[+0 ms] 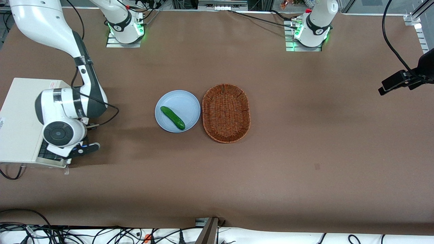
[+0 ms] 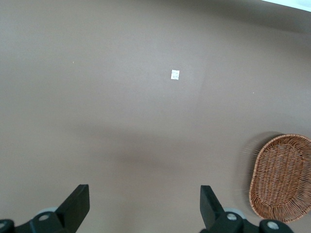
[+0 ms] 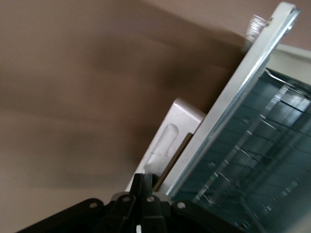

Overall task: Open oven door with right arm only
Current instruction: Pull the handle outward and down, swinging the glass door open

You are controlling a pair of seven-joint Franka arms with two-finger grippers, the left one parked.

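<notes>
- Though the brown table was wide, the work sat at the working arm's end of it, where the oven stood at the table's edge.
- The right arm reached down over the oven's top, with its wrist low in front of the oven.
- The oven door was partly open. In the right wrist view it leaned away from the body at a slant, with its bright metal inner edge showing and the wire rack mirrored in the glass.
- I judged the opening step to be in hand and under way. The next move called for drawing the door's free edge further outward and down along the hinge's arc until the flap lay flat, without dragging the light oven.
- A wicker basket and a blue plate holding a cucumber lay mid-table, well apart from the oven.
- The gripper was at the door's free edge, with its fingers pinched close together, apparently touching that edge.
- A small pink-printed label lay on the oven's top, and dark lettering ran along the arm's wrist link. Neither could be read.
</notes>
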